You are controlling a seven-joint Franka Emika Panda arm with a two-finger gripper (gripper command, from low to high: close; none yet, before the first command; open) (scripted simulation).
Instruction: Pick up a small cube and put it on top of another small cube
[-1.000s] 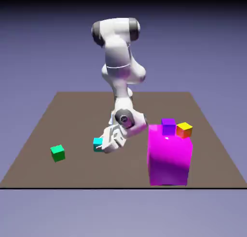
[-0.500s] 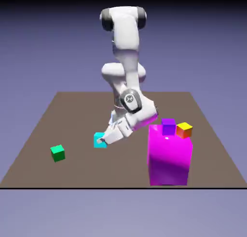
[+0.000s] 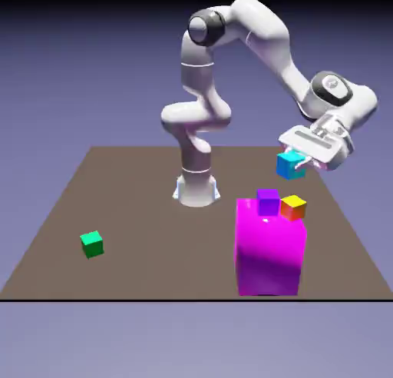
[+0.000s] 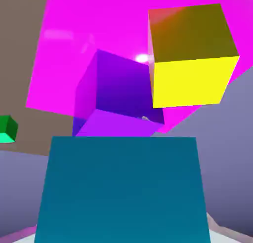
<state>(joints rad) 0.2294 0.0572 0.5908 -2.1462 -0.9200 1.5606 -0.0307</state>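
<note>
The gripper [image 3: 295, 164] held the cyan cube [image 3: 289, 164] between its fingers, above the purple cube [image 3: 267, 201] and yellow cube [image 3: 293, 207] on the magenta block [image 3: 269, 253].

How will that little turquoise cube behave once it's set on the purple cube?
The turquoise cube looks rigid and flat-faced, so it probably won't roll. The purple cube is about equally small, so an off-centre placement might tip it. Its smooth faces could slip in the gripper.
</note>
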